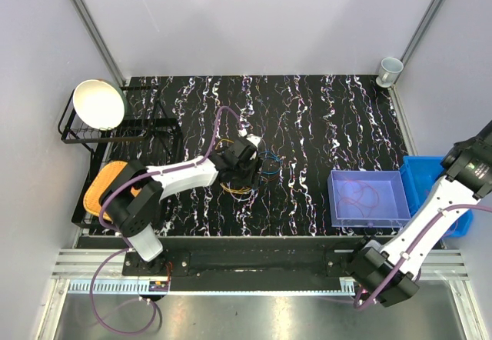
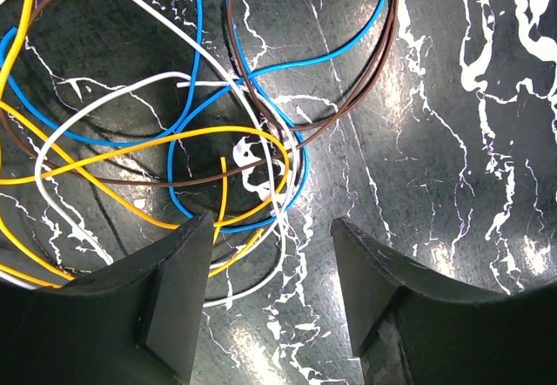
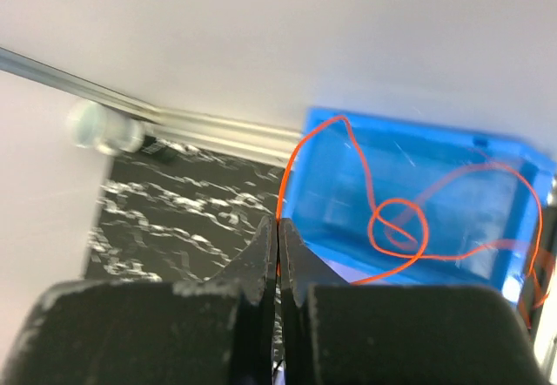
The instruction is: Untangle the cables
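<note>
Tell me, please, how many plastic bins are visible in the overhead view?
2. A light purple bin sits at the table's front right; a blue bin stands beside it, further right, partly covered by the right arm. I see no sign of others hidden.

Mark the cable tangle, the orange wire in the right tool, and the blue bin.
cable tangle [image 2: 261,132], left wrist view, central crossing of wires.
orange wire [image 3: 296,154], right wrist view, stretch rising from the pinch.
blue bin [image 3: 409,125], right wrist view, its rim.

No text, label, brand mark, number or sign can be read in the top, left wrist or right wrist views.
</note>
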